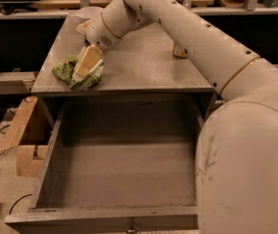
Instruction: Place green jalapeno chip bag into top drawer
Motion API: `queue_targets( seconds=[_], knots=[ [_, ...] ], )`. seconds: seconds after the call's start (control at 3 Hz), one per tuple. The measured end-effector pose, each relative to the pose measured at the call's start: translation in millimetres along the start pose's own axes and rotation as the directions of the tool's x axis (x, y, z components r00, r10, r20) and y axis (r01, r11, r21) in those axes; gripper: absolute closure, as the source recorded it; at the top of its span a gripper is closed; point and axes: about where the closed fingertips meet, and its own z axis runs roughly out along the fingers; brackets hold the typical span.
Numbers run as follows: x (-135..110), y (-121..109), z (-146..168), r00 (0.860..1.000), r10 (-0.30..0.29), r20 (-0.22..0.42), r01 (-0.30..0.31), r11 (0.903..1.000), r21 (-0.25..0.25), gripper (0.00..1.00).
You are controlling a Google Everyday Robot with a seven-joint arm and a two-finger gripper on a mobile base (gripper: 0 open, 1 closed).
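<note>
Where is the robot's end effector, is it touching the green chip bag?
Cannot tell. In the camera view the end effector overlaps the green jalapeno chip bag on the table, hiding any gap or contact.

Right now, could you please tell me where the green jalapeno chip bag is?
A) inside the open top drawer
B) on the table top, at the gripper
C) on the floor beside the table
B: the green jalapeno chip bag lies near the table top's left front corner, with the gripper over it; the top drawer holds no bag.
</note>
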Motion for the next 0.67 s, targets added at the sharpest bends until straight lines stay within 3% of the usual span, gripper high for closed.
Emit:
queue_targets(
  seconds=[0.33,0.67],
  knots=[
    [4.0,-2.5,40.6,1.000,0.010,-0.028,-0.011,0.9995,-0.029,0.00],
    [23.8,0.8,70.3,0.996,0.060,-0.073,-0.064,0.9968,-0.049,0.26]
  ],
)
